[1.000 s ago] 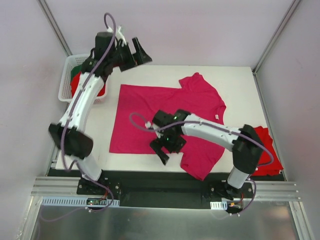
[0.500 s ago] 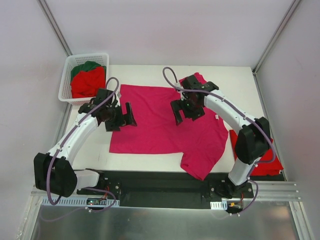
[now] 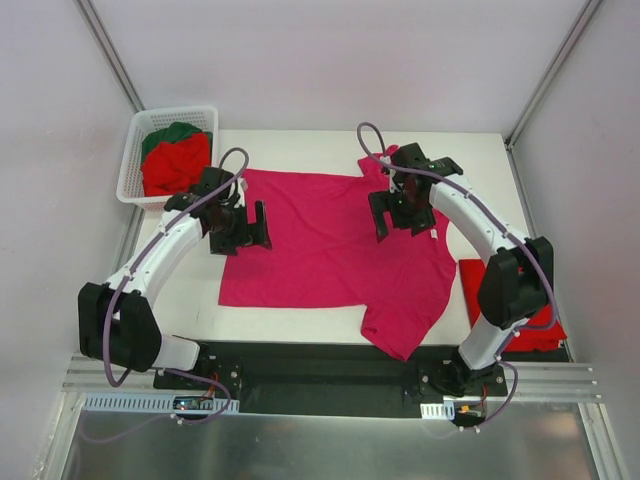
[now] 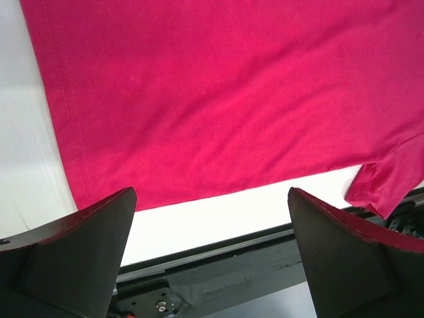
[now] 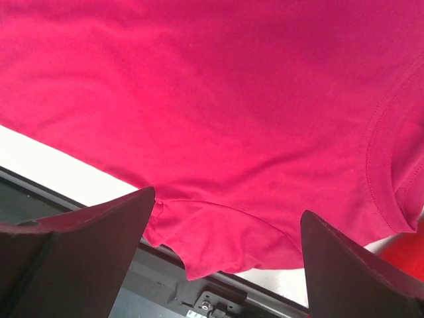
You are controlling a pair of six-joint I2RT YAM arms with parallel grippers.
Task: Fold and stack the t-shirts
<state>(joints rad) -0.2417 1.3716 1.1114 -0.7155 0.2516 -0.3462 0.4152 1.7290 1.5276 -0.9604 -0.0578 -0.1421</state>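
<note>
Grippers hang over the pink shirt (image 3: 330,250), which lies spread flat in the middle of the tabletop (image 3: 290,150). The left gripper (image 3: 250,233) is above its left hem and the right gripper (image 3: 398,217) above its collar end, each with jaws wide apart, holding nothing. A white basket (image 3: 133,152) at the far left corner holds a red shirt (image 3: 175,167) and a green shirt (image 3: 172,133) bundled together. A second red shirt (image 3: 472,285) lies at the near right edge, partly hidden by the right arm (image 3: 510,290). Four shirts, one basket.

Place: robot test cell, lab-like.
Walls: plain pale panels (image 3: 330,60) between aluminium posts (image 3: 108,52).
Bench: white table (image 3: 490,160); slotted metal rail (image 3: 330,386) carrying bolted arm bases (image 3: 185,372).
</note>
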